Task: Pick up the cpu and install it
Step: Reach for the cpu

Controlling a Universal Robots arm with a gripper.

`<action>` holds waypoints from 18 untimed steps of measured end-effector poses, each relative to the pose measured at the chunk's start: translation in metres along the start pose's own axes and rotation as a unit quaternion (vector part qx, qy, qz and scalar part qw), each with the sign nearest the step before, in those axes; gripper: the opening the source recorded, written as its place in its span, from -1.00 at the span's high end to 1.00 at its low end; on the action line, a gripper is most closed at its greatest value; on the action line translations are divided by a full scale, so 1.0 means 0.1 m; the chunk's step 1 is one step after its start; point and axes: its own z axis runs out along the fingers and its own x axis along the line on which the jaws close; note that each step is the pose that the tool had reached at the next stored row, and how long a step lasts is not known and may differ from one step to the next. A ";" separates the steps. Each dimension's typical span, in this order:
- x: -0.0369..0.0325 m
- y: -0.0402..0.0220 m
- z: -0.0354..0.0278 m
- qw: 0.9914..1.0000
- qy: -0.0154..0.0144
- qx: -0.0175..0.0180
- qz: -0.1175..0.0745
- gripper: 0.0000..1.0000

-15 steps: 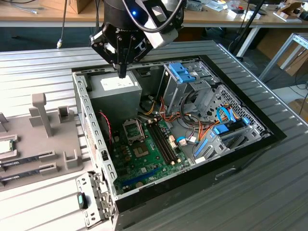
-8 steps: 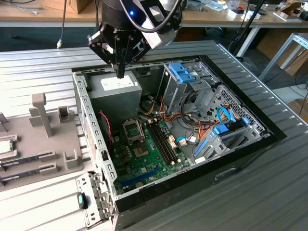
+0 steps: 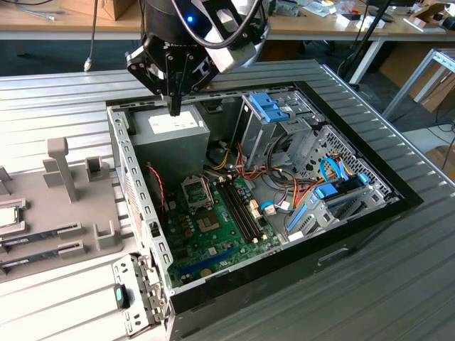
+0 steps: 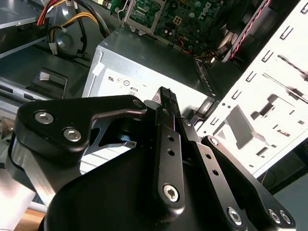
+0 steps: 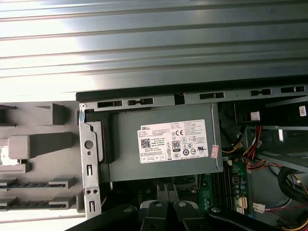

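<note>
The cpu [image 3: 8, 217], a small silvery square with a green rim, lies on the grey fixture tray [image 3: 43, 206] at the exterior view's left edge; a bright corner of it shows in the first wrist view [image 5: 4, 157]. My gripper [image 3: 174, 106] hangs fingertips down just above the grey power-supply box [image 3: 170, 131] inside the open computer case, far from the cpu. Its black fingers [image 4: 166, 96] are pressed together and hold nothing. The empty cpu socket [image 3: 195, 190] sits on the green motherboard [image 3: 213, 231], below the power supply.
Memory sticks [image 3: 18, 243] lie in slots on the tray. The case's metal wall [image 3: 135, 192] stands between tray and motherboard. Drive cages with blue clips [image 3: 274, 110] and bundled cables [image 3: 284, 192] fill the case's right side. A ribbed metal table [image 3: 398, 270] surrounds it.
</note>
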 end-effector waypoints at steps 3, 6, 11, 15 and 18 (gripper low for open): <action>0.018 -0.001 0.000 1.000 0.000 0.000 0.000 0.79; 0.037 -0.003 -0.001 1.000 0.000 0.000 0.000 0.79; 0.071 -0.005 -0.002 1.000 0.000 0.000 0.000 0.79; 0.094 -0.007 -0.002 1.000 0.000 0.000 0.000 0.79; 0.124 -0.009 -0.003 1.000 0.000 0.000 0.000 0.79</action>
